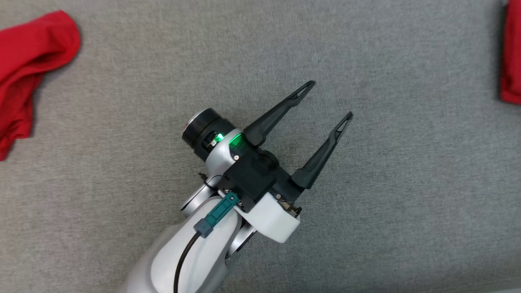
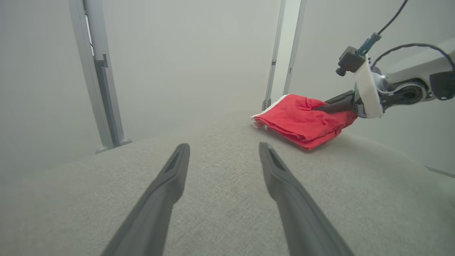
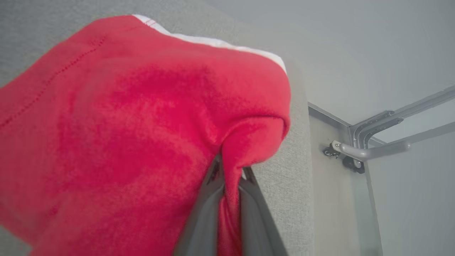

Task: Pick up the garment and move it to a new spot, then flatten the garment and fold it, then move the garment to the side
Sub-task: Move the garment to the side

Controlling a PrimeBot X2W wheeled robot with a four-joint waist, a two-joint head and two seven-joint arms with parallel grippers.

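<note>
Right gripper (image 3: pixel 231 169) clamps the folded red knit garment (image 1: pixel 512 53) at the head view's two o'clock; left gripper (image 1: pixel 329 101), spread wide, hovers over grey woven surface (image 1: pixel 407 183).

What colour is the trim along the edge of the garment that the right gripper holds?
White trim on a red garment, clearest in the right wrist view.

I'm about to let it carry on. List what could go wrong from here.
The right fingers pinch only a narrow bunch of the folded garment, so dragging it could pull the fold open. The garment lies close to the edge of the table and might slide off when released.
</note>
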